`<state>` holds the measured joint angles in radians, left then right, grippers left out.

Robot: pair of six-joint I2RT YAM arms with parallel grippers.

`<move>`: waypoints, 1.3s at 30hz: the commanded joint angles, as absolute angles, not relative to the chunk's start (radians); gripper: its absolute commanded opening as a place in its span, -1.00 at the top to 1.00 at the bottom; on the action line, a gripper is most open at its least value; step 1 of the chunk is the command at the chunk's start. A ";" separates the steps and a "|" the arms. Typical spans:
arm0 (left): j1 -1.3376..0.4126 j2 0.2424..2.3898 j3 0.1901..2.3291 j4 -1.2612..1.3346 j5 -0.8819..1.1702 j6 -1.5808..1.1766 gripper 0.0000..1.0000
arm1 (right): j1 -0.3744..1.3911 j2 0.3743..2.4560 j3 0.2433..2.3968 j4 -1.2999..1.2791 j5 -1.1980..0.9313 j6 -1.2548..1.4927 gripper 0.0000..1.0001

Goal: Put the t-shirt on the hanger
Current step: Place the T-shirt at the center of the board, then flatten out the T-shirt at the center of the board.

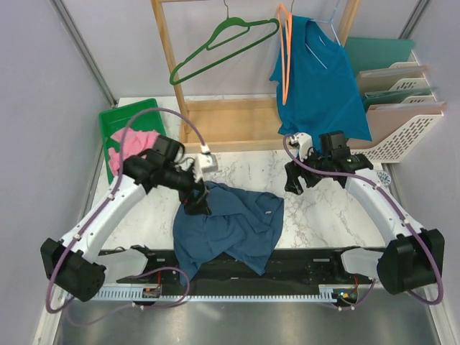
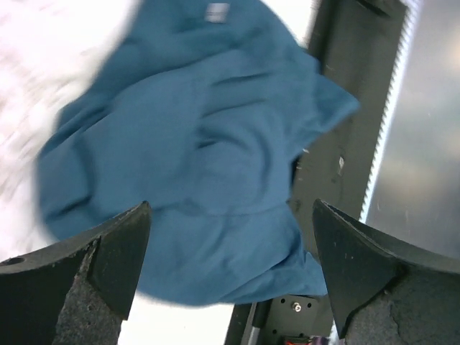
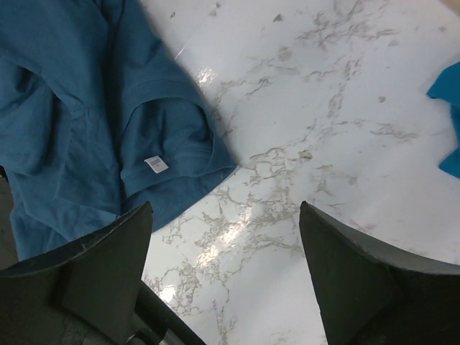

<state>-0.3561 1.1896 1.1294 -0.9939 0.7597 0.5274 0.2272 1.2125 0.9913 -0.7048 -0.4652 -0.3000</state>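
Note:
The dark navy t-shirt [image 1: 230, 224] lies crumpled on the marble table, its lower part hanging over the near edge. The orange hanger [image 1: 285, 61] hangs from the wooden rack at the back, beside the teal shirt. My left gripper [image 1: 195, 203] is open high above the t-shirt's upper left part. In the left wrist view the t-shirt [image 2: 194, 158] fills the space under the open, empty left gripper [image 2: 230, 277]. My right gripper [image 1: 293, 184] is open over bare marble right of the shirt. In the right wrist view it [image 3: 226, 277] is empty, with the t-shirt [image 3: 86, 122] and its white label to the left.
A teal shirt [image 1: 320, 79] and a green hanger [image 1: 223, 44] hang on the wooden rack [image 1: 172, 65]. A green bin [image 1: 122, 118] holding a pink garment [image 1: 133, 140] stands at the back left. A file tray [image 1: 402, 108] stands at the back right.

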 commanded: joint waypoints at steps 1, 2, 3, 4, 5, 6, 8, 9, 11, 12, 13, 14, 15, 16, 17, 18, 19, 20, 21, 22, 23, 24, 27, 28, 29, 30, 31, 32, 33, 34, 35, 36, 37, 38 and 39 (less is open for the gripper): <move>-0.661 1.193 1.063 -0.866 0.601 0.630 -0.97 | 0.227 1.273 0.976 -0.703 -0.551 -0.275 -0.77; -0.720 1.210 1.046 -0.800 0.554 0.653 -0.97 | 0.222 1.279 0.976 -0.700 -0.555 -0.267 -0.74; -0.824 1.251 1.039 -0.764 0.502 0.667 -0.97 | 0.224 1.281 0.974 -0.696 -0.558 -0.261 -0.72; -0.860 1.284 1.034 -0.735 0.427 0.696 -0.96 | 0.219 1.279 0.974 -0.696 -0.560 -0.249 -0.71; -0.882 1.311 1.035 -0.707 0.414 0.710 -0.93 | 0.219 1.273 0.971 -0.695 -0.558 -0.245 -0.71; -0.897 1.372 1.043 -0.671 0.413 0.719 -0.92 | 0.216 1.269 0.969 -0.695 -0.554 -0.241 -0.71; -0.897 1.429 1.081 -0.643 0.414 0.721 -0.91 | 0.212 1.247 0.954 -0.696 -0.532 -0.241 -0.71; -0.900 1.459 1.089 -0.606 0.411 0.722 -0.88 | 0.209 1.240 0.948 -0.699 -0.526 -0.242 -0.71; -0.907 1.509 1.095 -0.552 0.390 0.732 -0.87 | 0.206 1.224 0.927 -0.690 -0.519 -0.242 -0.71; -0.926 1.523 1.095 -0.495 0.364 0.739 -0.85 | 0.206 1.229 0.930 -0.693 -0.520 -0.242 -0.71; -0.939 1.545 1.091 -0.470 0.350 0.752 -0.83 | 0.204 1.235 0.931 -0.690 -0.523 -0.242 -0.71; -0.949 1.557 1.089 -0.453 0.351 0.761 -0.81 | 0.203 1.241 0.930 -0.684 -0.528 -0.235 -0.71; -0.971 1.569 1.091 -0.442 0.350 0.771 -0.77 | 0.201 1.247 0.931 -0.681 -0.528 -0.230 -0.71; -0.983 1.587 1.092 -0.416 0.342 0.770 -0.75 | 0.199 1.265 0.934 -0.680 -0.528 -0.227 -0.70; -0.994 1.615 1.095 -0.407 0.338 0.770 -0.74 | 0.192 1.276 0.940 -0.681 -0.531 -0.227 -0.68; -1.011 1.632 1.097 -0.400 0.328 0.770 -0.73 | 0.187 1.282 0.943 -0.683 -0.544 -0.222 -0.68; -1.018 1.646 1.092 -0.373 0.316 0.772 -0.72 | 0.181 1.292 0.949 -0.683 -0.549 -0.219 -0.68; -1.025 1.667 1.089 -0.361 0.301 0.772 -0.73 | 0.172 1.292 0.951 -0.681 -0.554 -0.218 -0.68; -1.032 1.677 1.086 -0.351 0.292 0.781 -0.73 | 0.167 1.290 0.953 -0.683 -0.561 -0.215 -0.68; -1.034 1.684 1.085 -0.347 0.291 0.787 -0.71 | 0.163 1.290 0.953 -0.680 -0.568 -0.213 -0.67; -1.035 1.701 1.086 -0.348 0.291 0.791 -0.63 | 0.153 1.289 0.953 -0.680 -0.571 -0.212 -0.67; -1.040 1.706 1.088 -0.348 0.281 0.796 -0.25 | 0.147 1.286 0.951 -0.680 -0.577 -0.206 -0.66; -1.039 1.706 1.098 -0.396 0.264 0.801 0.45 | 0.129 1.275 0.945 -0.681 -0.583 -0.202 -0.66; -1.037 1.698 1.101 -0.414 0.261 0.796 0.83 | 0.124 1.270 0.940 -0.678 -0.586 -0.204 -0.65; -1.032 1.687 1.106 -0.431 0.258 0.782 0.97 | 0.117 1.269 0.940 -0.677 -0.586 -0.201 -0.65; -0.999 1.655 1.117 -0.446 0.274 0.738 0.97 | 0.117 1.266 0.940 -0.675 -0.583 -0.201 -0.64; -0.973 1.640 1.167 -0.465 0.281 0.698 0.97 | 0.115 1.266 0.943 -0.673 -0.581 -0.193 -0.61; -0.941 1.625 1.202 -0.494 0.276 0.646 0.96 | 0.109 1.266 0.946 -0.675 -0.581 -0.187 -0.60; -0.863 1.597 1.244 -0.511 0.270 0.541 0.97 | 0.107 1.258 0.948 -0.672 -0.584 -0.184 -0.60; -0.815 1.574 1.325 -0.526 0.276 0.491 0.97 | 0.106 1.252 0.948 -0.669 -0.589 -0.180 -0.59; -0.710 1.550 1.365 -0.544 0.293 0.439 0.97 | 0.103 1.244 0.946 -0.654 -0.603 -0.167 -0.60; -0.654 1.522 1.394 -0.555 0.351 0.332 0.96 | 0.101 1.227 0.945 -0.643 -0.610 -0.157 -0.60; -0.602 1.455 1.437 -0.560 0.395 0.289 0.96 | 0.103 1.218 0.940 -0.631 -0.618 -0.144 -0.59; -0.539 1.421 1.451 -0.564 0.425 0.261 0.97 | 0.101 1.210 0.940 -0.599 -0.642 -0.120 -0.60; -0.531 1.383 1.457 -0.580 0.425 0.252 0.96 | 0.103 1.189 0.939 -0.583 -0.655 -0.109 -0.60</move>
